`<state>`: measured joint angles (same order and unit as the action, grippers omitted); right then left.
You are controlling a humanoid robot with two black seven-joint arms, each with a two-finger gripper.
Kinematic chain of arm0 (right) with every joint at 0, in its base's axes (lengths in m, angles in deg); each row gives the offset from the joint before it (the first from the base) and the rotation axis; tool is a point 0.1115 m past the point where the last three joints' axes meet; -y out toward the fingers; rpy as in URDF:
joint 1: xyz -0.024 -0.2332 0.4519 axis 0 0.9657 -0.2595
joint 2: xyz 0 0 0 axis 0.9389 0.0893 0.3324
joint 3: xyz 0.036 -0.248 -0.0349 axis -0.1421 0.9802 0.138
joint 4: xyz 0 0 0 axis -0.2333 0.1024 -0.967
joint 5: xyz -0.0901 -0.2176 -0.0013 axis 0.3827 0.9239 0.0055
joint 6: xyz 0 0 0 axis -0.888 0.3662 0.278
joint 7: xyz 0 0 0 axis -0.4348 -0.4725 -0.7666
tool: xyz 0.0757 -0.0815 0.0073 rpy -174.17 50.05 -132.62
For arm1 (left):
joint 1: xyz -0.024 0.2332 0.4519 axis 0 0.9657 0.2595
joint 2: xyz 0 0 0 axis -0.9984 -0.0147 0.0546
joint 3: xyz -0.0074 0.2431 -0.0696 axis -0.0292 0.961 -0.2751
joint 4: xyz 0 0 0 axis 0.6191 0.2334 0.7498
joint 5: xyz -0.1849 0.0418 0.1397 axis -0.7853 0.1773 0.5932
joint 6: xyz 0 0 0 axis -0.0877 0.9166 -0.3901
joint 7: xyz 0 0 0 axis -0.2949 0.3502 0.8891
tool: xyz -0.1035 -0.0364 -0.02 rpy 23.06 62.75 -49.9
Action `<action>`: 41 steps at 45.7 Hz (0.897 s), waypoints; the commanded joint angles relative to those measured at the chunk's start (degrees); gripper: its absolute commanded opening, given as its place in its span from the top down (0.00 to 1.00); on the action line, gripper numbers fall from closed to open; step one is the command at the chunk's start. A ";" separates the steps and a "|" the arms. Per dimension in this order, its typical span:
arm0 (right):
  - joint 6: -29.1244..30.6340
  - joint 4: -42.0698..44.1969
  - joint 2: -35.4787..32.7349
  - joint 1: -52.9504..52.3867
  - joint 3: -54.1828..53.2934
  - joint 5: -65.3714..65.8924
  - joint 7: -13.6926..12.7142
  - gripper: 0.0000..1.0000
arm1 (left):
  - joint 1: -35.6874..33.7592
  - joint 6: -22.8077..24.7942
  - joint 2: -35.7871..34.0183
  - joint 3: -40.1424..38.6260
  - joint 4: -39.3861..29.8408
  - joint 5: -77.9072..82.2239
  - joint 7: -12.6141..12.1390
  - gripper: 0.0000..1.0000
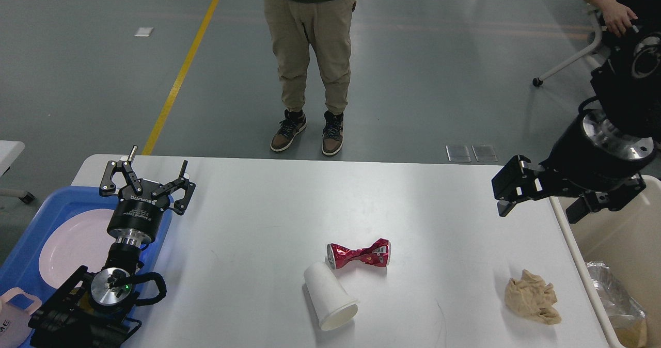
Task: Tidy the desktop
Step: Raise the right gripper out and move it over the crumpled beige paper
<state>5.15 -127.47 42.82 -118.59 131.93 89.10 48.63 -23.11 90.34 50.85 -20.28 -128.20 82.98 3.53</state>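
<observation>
The white desktop [268,203] fills the middle of the head view. On it lie a crushed red can [360,254], a white paper cup [329,296] on its side just in front of the can, and a crumpled beige paper wad [533,297] at the front right. My left gripper [156,164] is open and empty over the desktop's left edge, fingers pointing away. My right gripper [508,188] hangs over the right edge near the bin, seen end-on and dark; nothing shows in it.
A blue tray [31,234] with a pale plate [72,252] sits on the left end of the desktop, a pink mug [15,319] at its front corner. A beige bin [619,234] holding a plastic bag stands off the right edge. A person stands beyond the far edge.
</observation>
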 commanded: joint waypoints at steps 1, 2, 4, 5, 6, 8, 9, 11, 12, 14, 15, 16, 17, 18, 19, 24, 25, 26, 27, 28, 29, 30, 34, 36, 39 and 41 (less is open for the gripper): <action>0.18 0.00 -0.06 0.13 0.07 0.04 0.04 0.00 | 0.00 0.00 0.01 0.00 -0.06 0.00 -0.07 0.04; 0.18 0.00 0.11 0.13 0.07 0.04 0.04 0.00 | 0.00 0.00 0.01 0.00 -0.06 0.00 -0.07 0.04; 0.09 0.09 0.46 0.13 0.07 -0.04 0.04 0.00 | 0.00 0.09 0.01 0.00 -0.06 0.00 0.02 0.04; 0.09 0.09 0.55 0.13 0.07 -0.04 0.04 0.00 | 0.00 0.00 0.01 0.00 -0.06 0.00 -0.06 0.04; 0.01 0.09 0.55 0.13 0.07 -0.04 0.04 0.00 | 0.00 0.00 0.01 0.00 -0.06 0.00 -0.07 0.04; -0.43 0.17 0.47 0.13 -0.02 -0.04 0.04 0.00 | 0.00 0.00 0.01 0.00 -0.06 0.00 0.02 0.04; -0.52 0.17 0.38 0.21 -0.02 -0.04 0.13 0.00 | 0.00 0.00 0.01 0.00 -0.06 0.00 -0.06 0.04; -0.70 0.17 0.55 0.30 -0.02 -0.13 0.22 0.00 | 0.00 0.00 0.01 0.00 -0.06 0.00 -0.06 0.04; -0.87 0.09 0.64 0.65 -0.19 -0.22 0.22 0.00 | 0.00 0.00 0.01 0.00 -0.06 0.00 -0.07 0.04; -1.14 0.09 0.82 1.44 -0.37 -0.66 0.13 0.00 | 0.00 0.00 0.01 0.00 -0.06 0.00 -0.07 0.04; -1.57 0.00 0.99 2.14 -0.37 -1.09 0.04 0.00 | 0.00 0.00 0.01 0.00 -0.06 0.00 -0.07 0.04; -2.10 0.09 1.17 2.84 -0.37 -1.53 -0.05 0.00 | 0.00 0.00 0.01 0.00 -0.06 0.00 -0.07 0.04; -2.54 0.00 1.26 3.63 -0.37 -1.89 -0.13 0.00 | 0.00 0.09 0.01 0.00 -0.06 0.00 -0.07 0.04; -3.07 0.09 1.17 4.42 -0.28 -1.89 -0.22 0.00 | 0.00 0.00 0.01 0.00 -0.06 0.00 -0.07 0.04; -3.77 0.09 0.99 5.30 -0.20 -1.80 -0.22 0.00 | 0.00 0.00 0.01 0.00 -0.06 0.00 -0.07 0.04; -7.55 0.17 -0.67 10.66 0.60 -1.45 -0.22 0.00 | 0.00 0.00 0.01 0.00 -0.06 0.00 -0.07 0.04; -8.25 0.17 -1.03 11.63 0.60 -1.36 -0.22 0.00 | 0.00 0.00 0.01 0.00 -0.06 0.00 -0.07 0.04; -8.95 0.44 -1.46 12.60 0.51 -1.28 -0.22 0.00 | 0.00 0.00 0.01 0.00 -0.06 0.00 -0.07 0.04; -10.00 0.70 -1.82 13.74 0.51 -1.27 -0.22 0.00 | 0.00 0.00 0.01 0.00 -0.06 0.00 -0.07 0.04; -11.15 1.14 -2.26 15.14 0.51 -1.19 -0.31 0.00 | 0.00 0.00 0.01 0.00 -0.06 0.00 -0.07 0.04; -12.38 1.75 -2.52 16.81 0.42 -1.10 -0.31 0.00 | 0.00 0.09 0.01 0.00 -0.06 0.00 -0.07 0.04; -13.69 2.71 -2.52 18.83 0.42 -1.01 -0.22 0.00 | 0.00 0.09 0.01 0.00 -0.06 0.00 -0.07 0.04; -18.70 7.46 -2.26 27.88 -0.02 -1.01 -0.22 0.00 | 0.00 0.09 0.01 0.00 -0.06 0.00 0.02 0.04; -20.03 10.18 -2.08 31.83 -0.28 -1.01 -0.22 0.00 | 0.00 0.09 0.01 0.00 -0.06 0.00 0.02 0.04; -21.79 13.70 -2.00 37.11 -1.07 -1.10 -0.22 0.00 | 0.00 0.09 0.01 0.00 -0.06 0.00 0.02 0.04; -22.40 15.72 -2.08 40.10 -2.47 -1.10 -0.22 0.00 | 0.00 0.00 0.01 0.00 -0.06 0.00 0.02 0.04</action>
<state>-14.71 -117.09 40.72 -86.69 131.57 88.07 48.34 -23.11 90.43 50.86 -20.28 -128.27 82.98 3.53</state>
